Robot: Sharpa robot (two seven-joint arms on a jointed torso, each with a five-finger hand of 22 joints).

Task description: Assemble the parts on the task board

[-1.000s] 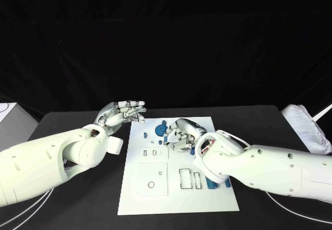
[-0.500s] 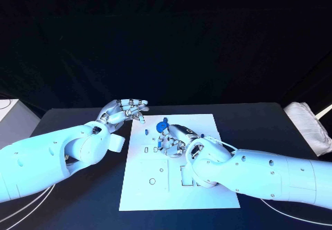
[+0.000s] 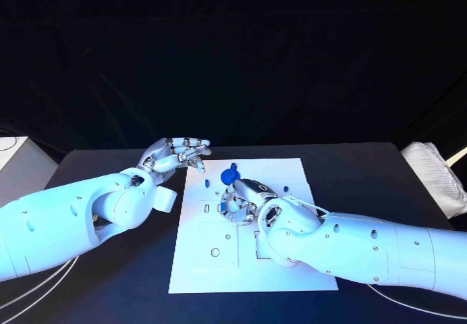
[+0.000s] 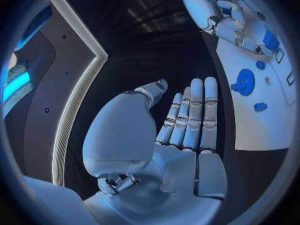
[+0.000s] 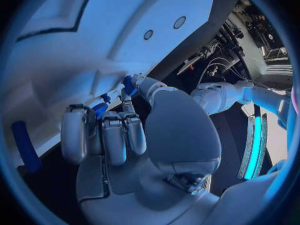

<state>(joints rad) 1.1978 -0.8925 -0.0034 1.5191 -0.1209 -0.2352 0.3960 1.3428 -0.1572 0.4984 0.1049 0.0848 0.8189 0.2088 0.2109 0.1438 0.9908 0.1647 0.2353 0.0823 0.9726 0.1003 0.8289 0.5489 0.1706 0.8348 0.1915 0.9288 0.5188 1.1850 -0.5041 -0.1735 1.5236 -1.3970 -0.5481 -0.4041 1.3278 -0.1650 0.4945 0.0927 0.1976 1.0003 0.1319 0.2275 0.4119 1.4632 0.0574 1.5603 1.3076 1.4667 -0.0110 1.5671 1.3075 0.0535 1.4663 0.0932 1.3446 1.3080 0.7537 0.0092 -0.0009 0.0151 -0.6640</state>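
Observation:
The white task board (image 3: pixel 200 270) lies mid-table. A blue gear (image 3: pixel 229 177) stands near its far edge, with small blue parts beside it (image 4: pixel 260 106). My right hand (image 3: pixel 245 200) sits low over the board's middle just in front of the gear, fingers curled. It pinches a small blue part (image 5: pixel 128 83) between thumb and fingers above the board. My left hand (image 3: pixel 180 154) hangs above the board's far left corner, fingers straight and together, holding nothing (image 4: pixel 187 120). A long blue bar (image 5: pixel 25 146) lies on the board beside the right hand.
A white padded object (image 3: pixel 433 177) lies at the table's right edge and a white box (image 3: pixel 12 158) at the left edge. Cables (image 3: pixel 39 297) trail at the near left. Empty slots (image 3: pixel 214 253) mark the board's near half.
The right hand has crept slightly left and nearer over the board, staying curled on its part. The left hand has held its raised pose.

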